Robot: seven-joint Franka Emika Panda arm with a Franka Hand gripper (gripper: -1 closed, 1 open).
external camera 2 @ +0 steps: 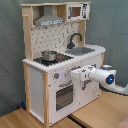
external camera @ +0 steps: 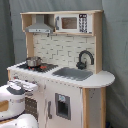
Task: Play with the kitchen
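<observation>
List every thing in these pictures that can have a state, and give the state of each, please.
Kitchen: upright on the wooden floor.
Oven door: closed.
Microwave: door closed.
Pot: upright on the stovetop.
Faucet: upright, spout arched over the sink.
Gripper: at the kitchen front, beside the knobs; fingers apart.
</observation>
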